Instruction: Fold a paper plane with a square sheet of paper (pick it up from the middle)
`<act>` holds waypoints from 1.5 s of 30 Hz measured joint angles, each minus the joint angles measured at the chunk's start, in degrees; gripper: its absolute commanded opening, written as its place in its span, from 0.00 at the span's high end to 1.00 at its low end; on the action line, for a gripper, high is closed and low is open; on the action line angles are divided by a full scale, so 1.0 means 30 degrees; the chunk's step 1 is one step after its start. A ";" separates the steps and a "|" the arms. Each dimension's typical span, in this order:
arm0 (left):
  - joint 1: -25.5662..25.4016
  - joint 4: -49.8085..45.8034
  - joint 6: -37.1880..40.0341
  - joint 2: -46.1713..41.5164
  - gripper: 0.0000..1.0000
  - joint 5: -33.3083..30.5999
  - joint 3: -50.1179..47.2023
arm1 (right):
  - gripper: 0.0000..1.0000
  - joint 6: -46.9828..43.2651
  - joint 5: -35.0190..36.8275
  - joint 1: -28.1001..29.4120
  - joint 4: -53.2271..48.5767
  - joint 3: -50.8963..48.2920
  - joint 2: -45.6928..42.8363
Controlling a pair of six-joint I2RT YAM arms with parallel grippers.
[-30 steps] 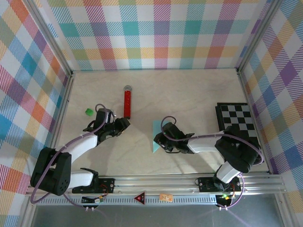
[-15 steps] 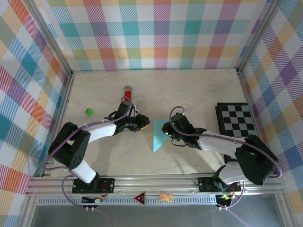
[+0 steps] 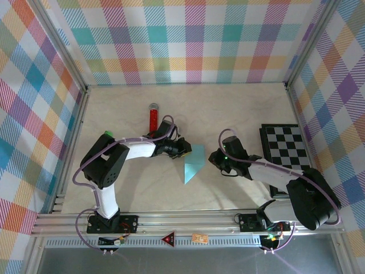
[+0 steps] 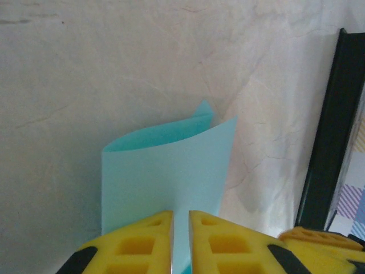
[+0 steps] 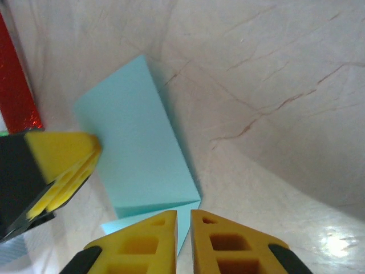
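The square sheet of paper (image 3: 194, 162) is light cyan and lies folded mid-table, tapering to a point toward the near edge. My left gripper (image 3: 187, 149) is at its left edge, jaws shut on the paper. In the left wrist view the sheet (image 4: 165, 177) curls up from between the yellow fingers of the left gripper (image 4: 181, 214). My right gripper (image 3: 212, 158) sits just right of the paper, jaws nearly together. In the right wrist view the right gripper (image 5: 183, 212) hovers over the sheet's (image 5: 137, 148) near corner with nothing seen gripped. No finished paper plane shape shows.
A red glittery tube (image 3: 153, 120) lies behind the left gripper. A small green block (image 3: 108, 135) sits at the far left. The black-and-white checkered board (image 3: 288, 151) lies at the right under the right arm. Plaid walls enclose the table.
My left arm swung right from beside the tube to the paper and closed on its edge. The right gripper drew back to the right. The paper now shows wider at its far end.
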 measured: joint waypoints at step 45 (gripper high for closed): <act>0.0007 0.1588 0.0444 0.0729 0.86 0.1297 -0.0991 | 0.77 -0.3053 -0.9559 -0.2703 0.1763 0.4889 0.8276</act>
